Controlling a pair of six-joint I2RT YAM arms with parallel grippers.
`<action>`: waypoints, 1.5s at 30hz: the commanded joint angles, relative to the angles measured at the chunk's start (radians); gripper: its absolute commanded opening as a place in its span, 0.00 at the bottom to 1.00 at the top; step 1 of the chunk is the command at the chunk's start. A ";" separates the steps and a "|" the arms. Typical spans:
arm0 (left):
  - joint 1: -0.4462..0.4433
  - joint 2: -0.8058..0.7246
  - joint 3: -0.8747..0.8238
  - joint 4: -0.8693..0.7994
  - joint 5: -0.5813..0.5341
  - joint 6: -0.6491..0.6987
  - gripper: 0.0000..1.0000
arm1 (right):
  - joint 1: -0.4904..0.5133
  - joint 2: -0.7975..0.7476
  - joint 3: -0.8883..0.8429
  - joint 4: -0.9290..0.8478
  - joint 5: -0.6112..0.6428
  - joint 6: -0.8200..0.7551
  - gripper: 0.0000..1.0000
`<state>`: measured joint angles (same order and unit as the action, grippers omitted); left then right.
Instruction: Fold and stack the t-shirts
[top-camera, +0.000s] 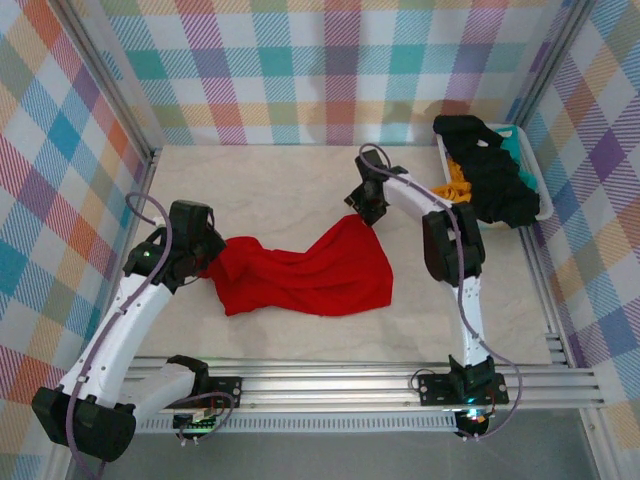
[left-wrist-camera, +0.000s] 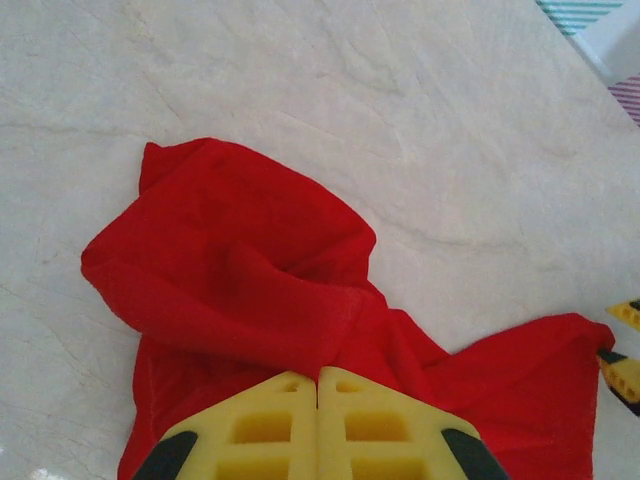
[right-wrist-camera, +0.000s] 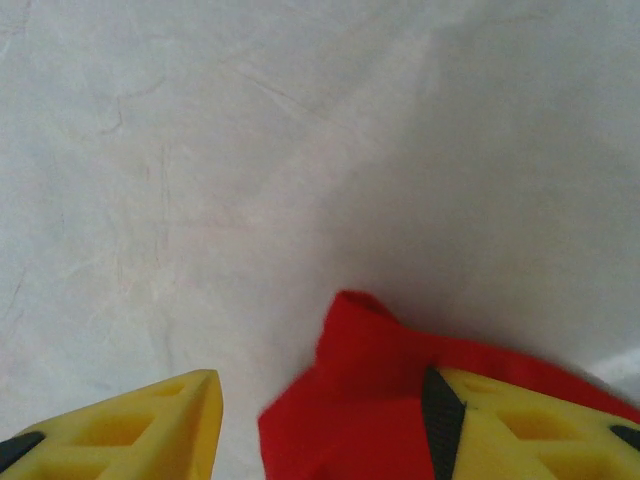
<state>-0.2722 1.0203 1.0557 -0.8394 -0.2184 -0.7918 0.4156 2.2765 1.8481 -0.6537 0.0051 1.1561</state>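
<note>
Pale tabletop (top-camera: 280, 190): left fingers (left-wrist-camera: 270, 425) pressed together, apparently pinching the red t-shirt (top-camera: 300, 272); right fingers (right-wrist-camera: 520, 420) spread, touching it.

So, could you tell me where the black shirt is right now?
In the top view, the black shirt is draped over the basket at the table's far right corner, partly over an orange shirt, just right of the right arm.
</note>
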 joint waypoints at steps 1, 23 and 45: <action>0.007 -0.011 -0.007 -0.004 0.002 0.009 0.00 | 0.009 0.038 0.080 -0.147 0.012 -0.019 0.54; 0.179 0.292 0.610 0.022 0.137 0.120 0.00 | -0.016 -0.384 0.221 -0.042 0.185 -0.371 0.00; 0.229 0.213 1.088 0.012 0.078 0.121 0.00 | -0.038 -0.971 0.005 0.157 0.029 -0.483 0.00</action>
<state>-0.0555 1.1454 2.0888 -0.7807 -0.1425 -0.6834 0.3790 1.2789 1.8473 -0.5415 0.0742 0.6827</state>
